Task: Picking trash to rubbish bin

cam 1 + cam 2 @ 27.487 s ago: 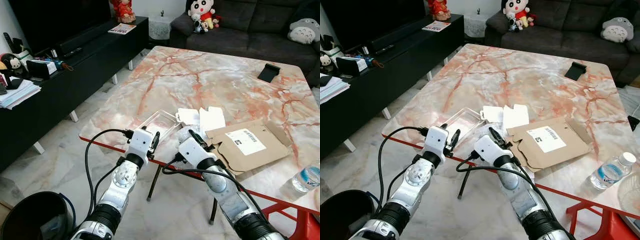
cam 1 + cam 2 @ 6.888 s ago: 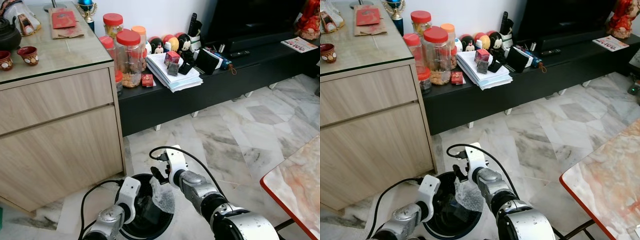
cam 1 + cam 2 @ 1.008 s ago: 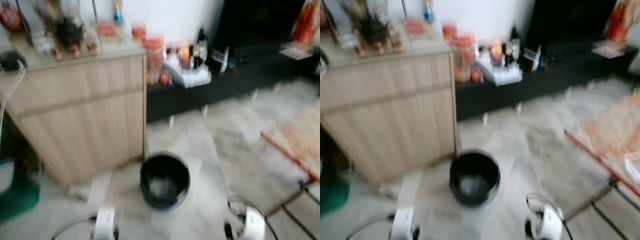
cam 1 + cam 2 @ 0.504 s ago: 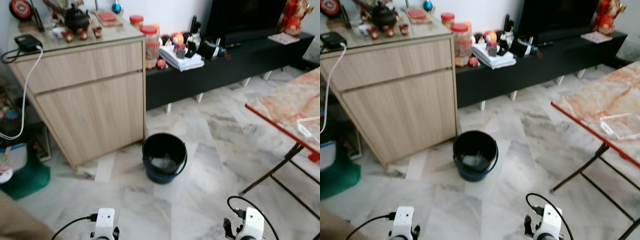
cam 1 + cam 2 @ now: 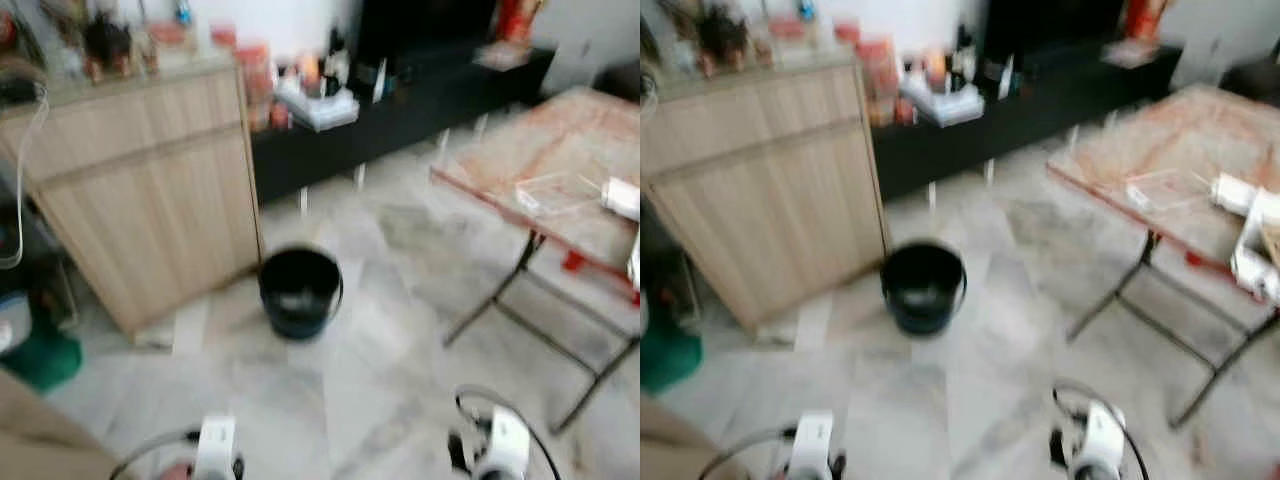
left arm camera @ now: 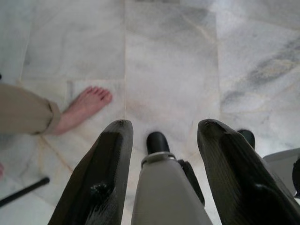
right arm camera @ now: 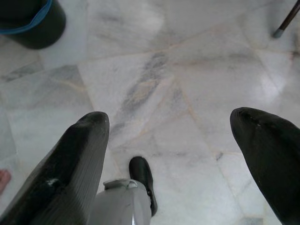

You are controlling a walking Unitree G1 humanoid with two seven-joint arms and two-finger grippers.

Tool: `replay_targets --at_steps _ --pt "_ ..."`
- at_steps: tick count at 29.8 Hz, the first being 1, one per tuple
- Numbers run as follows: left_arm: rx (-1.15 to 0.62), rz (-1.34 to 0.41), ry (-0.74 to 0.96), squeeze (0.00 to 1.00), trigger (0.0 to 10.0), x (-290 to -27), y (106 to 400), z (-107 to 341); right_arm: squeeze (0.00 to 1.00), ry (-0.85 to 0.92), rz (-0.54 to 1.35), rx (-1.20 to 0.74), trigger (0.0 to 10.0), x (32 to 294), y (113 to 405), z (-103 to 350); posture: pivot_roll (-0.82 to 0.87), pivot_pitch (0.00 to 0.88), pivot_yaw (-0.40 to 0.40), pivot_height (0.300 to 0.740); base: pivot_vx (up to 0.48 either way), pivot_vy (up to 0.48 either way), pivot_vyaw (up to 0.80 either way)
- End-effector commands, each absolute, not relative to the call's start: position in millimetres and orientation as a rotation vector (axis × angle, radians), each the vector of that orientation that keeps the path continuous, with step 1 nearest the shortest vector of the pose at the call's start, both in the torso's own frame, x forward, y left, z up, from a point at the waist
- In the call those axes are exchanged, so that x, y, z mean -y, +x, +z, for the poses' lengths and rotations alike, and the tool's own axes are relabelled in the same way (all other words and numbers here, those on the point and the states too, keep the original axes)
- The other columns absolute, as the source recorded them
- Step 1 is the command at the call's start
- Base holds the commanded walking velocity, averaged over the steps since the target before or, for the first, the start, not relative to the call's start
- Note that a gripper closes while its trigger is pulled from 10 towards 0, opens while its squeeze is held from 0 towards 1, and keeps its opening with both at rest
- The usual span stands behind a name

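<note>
Left eye view is blurred, but I can make out the black bin (image 5: 300, 291) standing on the pale marble floor (image 5: 380, 390), just in front of the corner of a wooden cabinet (image 5: 150, 170). Something pale lies inside the bin; the blur hides what it is. To the right stands the marble table (image 5: 540, 160) on thin metal legs, with a clear tray (image 5: 552, 192) near its edge and white scraps (image 5: 1245, 235) further along, well apart from the bin. A long black TV bench (image 5: 420, 100) runs behind.

Both arms hang low. The left gripper (image 6: 164, 140) points at the floor, fingers spread, nothing between them; a person's bare foot (image 6: 84, 105) rests on the tiles nearby. The right gripper (image 7: 171, 126) has its fingers wide apart and empty too, with the bin at the frame's corner.
</note>
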State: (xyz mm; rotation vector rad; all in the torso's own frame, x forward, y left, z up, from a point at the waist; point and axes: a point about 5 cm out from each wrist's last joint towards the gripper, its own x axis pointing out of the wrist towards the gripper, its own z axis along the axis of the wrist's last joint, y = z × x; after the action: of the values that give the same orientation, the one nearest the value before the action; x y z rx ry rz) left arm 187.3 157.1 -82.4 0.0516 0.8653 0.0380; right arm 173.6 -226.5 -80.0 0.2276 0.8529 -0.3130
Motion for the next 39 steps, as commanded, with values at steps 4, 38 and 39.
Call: replay_targets --at_steps 4,38,39 --pt "-0.877 0.026 0.061 0.0 10.0 -157.2 186.4 -83.1 0.0 0.227 -0.326 -0.829 10.0 229.2 177.6 -77.2 -0.08 0.044 -0.053 0.74 0.0 0.0 0.0" --pt "-0.872 -0.007 0.113 0.0 10.0 -155.9 190.3 -81.4 0.0 0.202 -0.33 -0.836 10.0 228.6 176.6 -77.8 -0.08 0.02 -0.046 0.74 0.0 -0.055 -0.7" --pt "-0.874 0.0 0.107 0.0 10.0 -156.2 189.9 -81.6 0.0 0.202 -0.33 -0.836 10.0 228.7 176.6 -77.7 -0.08 0.02 -0.046 0.74 0.0 -0.274 -0.79"
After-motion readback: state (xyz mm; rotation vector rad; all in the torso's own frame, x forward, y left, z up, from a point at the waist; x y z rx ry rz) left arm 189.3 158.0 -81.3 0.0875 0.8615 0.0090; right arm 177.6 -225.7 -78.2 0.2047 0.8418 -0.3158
